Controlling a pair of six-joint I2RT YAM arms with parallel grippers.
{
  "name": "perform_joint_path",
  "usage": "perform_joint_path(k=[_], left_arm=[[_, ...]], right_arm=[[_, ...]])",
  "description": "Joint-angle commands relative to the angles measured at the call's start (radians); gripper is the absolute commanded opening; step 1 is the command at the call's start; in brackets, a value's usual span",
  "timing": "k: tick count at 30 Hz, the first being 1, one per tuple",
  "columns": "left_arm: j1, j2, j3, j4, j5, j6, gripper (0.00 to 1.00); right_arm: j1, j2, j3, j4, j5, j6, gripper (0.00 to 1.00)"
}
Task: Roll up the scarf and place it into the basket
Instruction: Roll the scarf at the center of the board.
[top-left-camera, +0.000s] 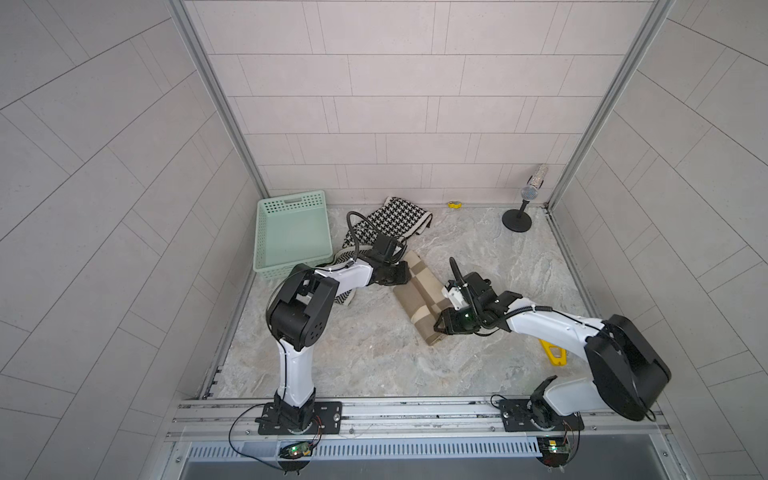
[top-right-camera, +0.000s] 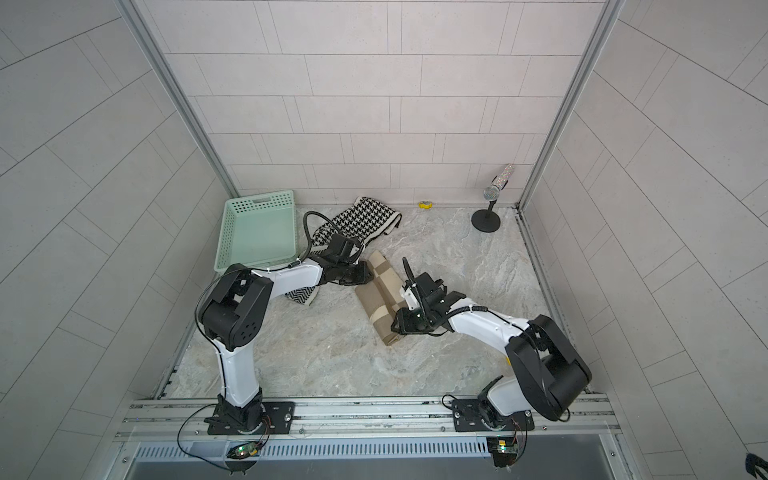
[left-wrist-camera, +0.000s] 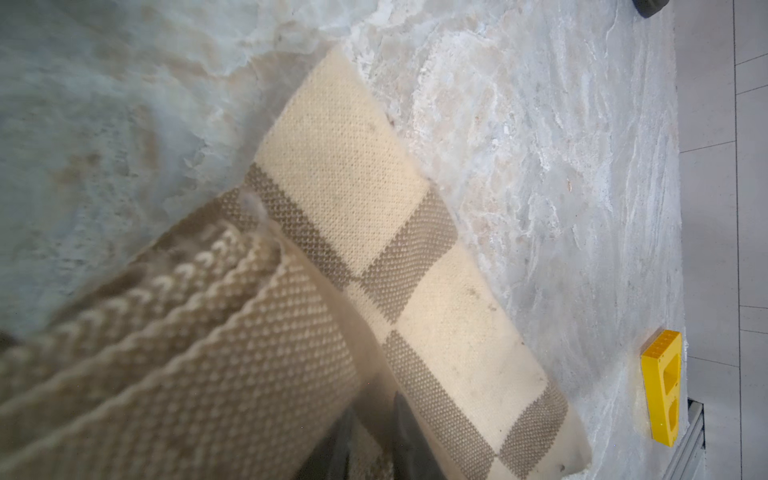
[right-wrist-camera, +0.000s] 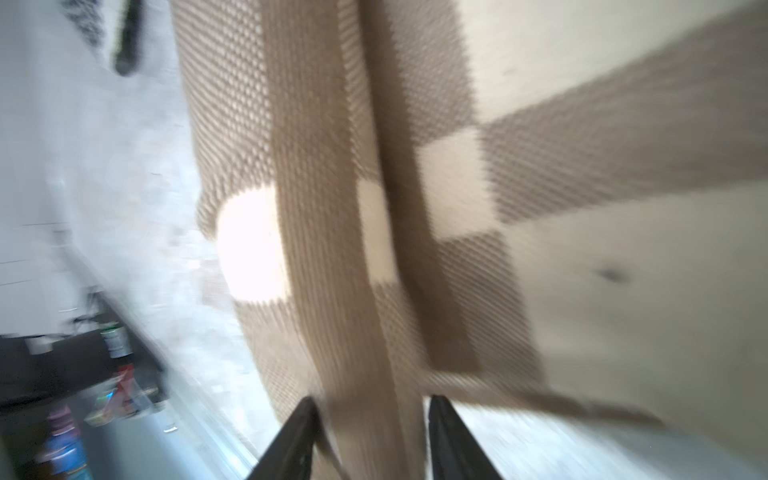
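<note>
The scarf is beige with cream checks and lies partly rolled, slanting across the middle of the floor. My left gripper is at its far end, nearest the basket. In the left wrist view the left gripper has narrow jaws pinching a layer of the scarf beside the roll. My right gripper is at the near end. In the right wrist view the right gripper is open, with a fold of the scarf between its fingers. The mint-green basket stands at the back left.
A black-and-white houndstooth cloth lies between the basket and the left arm, partly under it. A microphone on a round stand is in the back right corner. A yellow block lies by the right wall. A small yellow piece sits at the back wall.
</note>
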Motion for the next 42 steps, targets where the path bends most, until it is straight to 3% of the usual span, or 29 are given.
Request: perform_joint_path(k=[1,6,12,17,22,26,29,31,34,37,42], left_arm=[[0.002,0.036,-0.005,-0.034,-0.01,-0.011,0.24],[0.002,0.037,-0.015,-0.033,0.005,-0.022,0.24],[0.002,0.041,-0.012,-0.033,0.017,-0.03,0.24],[0.002,0.043,-0.011,-0.03,0.026,-0.034,0.24],[0.003,0.045,-0.007,-0.03,0.051,-0.036,0.24],[0.004,0.034,0.002,-0.034,0.083,-0.041,0.25],[0.01,0.013,0.012,-0.053,0.095,-0.043,0.29],[0.019,-0.017,0.015,-0.071,0.092,-0.048,0.37],[0.042,-0.09,0.0,-0.1,0.064,-0.069,0.51],[0.069,-0.197,-0.02,-0.149,0.003,-0.079,0.63],[0.079,-0.361,-0.043,-0.269,-0.119,-0.051,0.64]], right_arm=[[0.122,-0.085,0.054,-0.247,0.372,-0.064,0.53],[0.377,-0.072,0.175,-0.318,0.734,-0.095,0.67],[0.562,0.179,0.366,-0.378,1.027,-0.156,0.81],[0.592,0.394,0.468,-0.363,1.117,-0.232,0.9],[0.582,0.514,0.48,-0.306,1.158,-0.286,0.92],[0.547,0.572,0.431,-0.24,1.123,-0.308,0.79],[0.526,0.587,0.386,-0.2,1.066,-0.305,0.56],[0.513,0.575,0.354,-0.174,1.005,-0.294,0.39],[0.494,0.528,0.311,-0.147,0.895,-0.267,0.22],[0.475,0.449,0.285,-0.142,0.747,-0.223,0.13],[0.426,0.306,0.232,-0.08,0.426,-0.118,0.05]])
